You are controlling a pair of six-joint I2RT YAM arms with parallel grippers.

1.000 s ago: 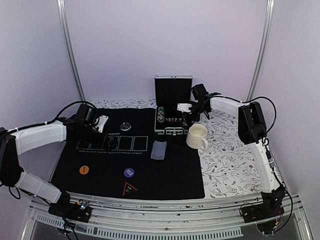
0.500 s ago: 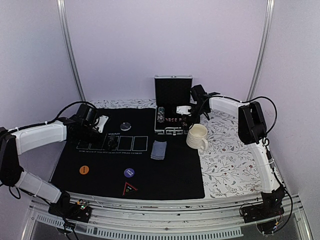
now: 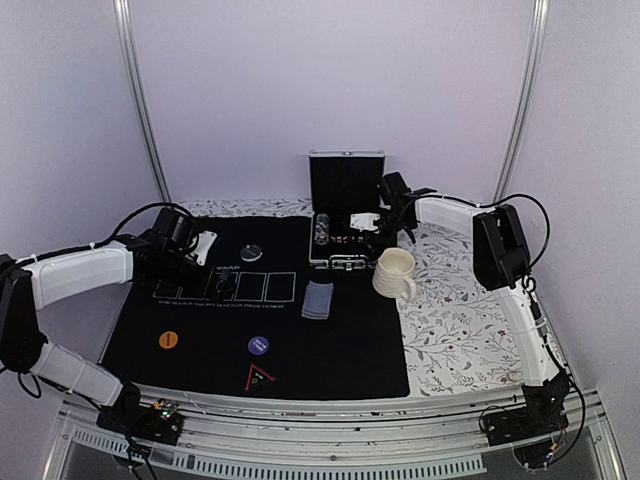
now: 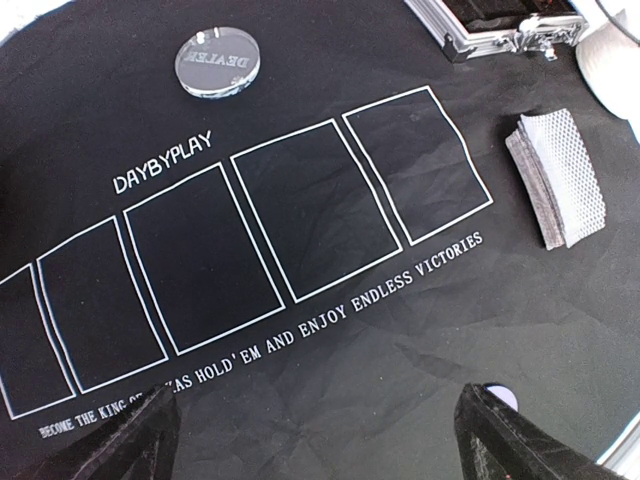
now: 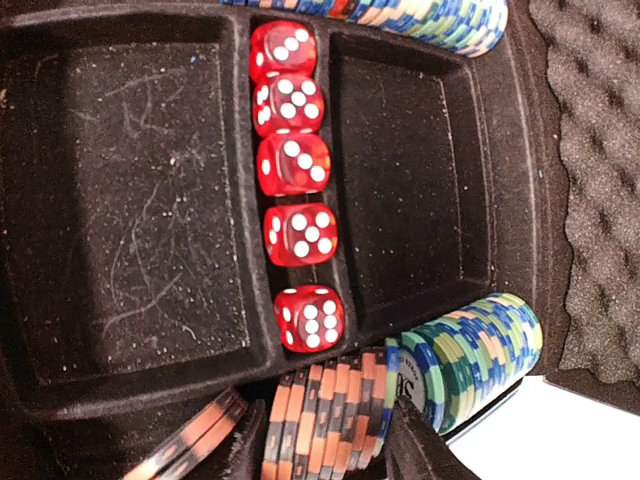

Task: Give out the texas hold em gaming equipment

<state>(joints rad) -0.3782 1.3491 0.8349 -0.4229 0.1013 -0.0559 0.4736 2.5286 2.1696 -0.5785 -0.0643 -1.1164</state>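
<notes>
My right gripper [image 5: 325,445] reaches into the open aluminium case [image 3: 345,215], and its two fingers press on either side of a short stack of orange-and-black poker chips [image 5: 335,420]. Beside that stack stands a row of green-and-blue chips [image 5: 480,350]. Several red dice [image 5: 295,165] line the case's middle slot. My left gripper [image 4: 315,440] hovers open over the black mat [image 3: 200,320], holding nothing. A deck of blue-grey cards [image 4: 560,180] lies right of the printed card boxes. The orange button [image 3: 168,340] and the purple button [image 3: 258,345] rest near the mat's front.
A clear dealer disc [image 4: 218,62] lies at the back of the mat. A cream mug [image 3: 394,272] stands just right of the mat, in front of the case. A red triangle marker [image 3: 260,378] sits at the mat's near edge.
The right arm has shifted a little to the left inside the case and its fingers have drawn in slightly on the chips. The left arm has not moved.
</notes>
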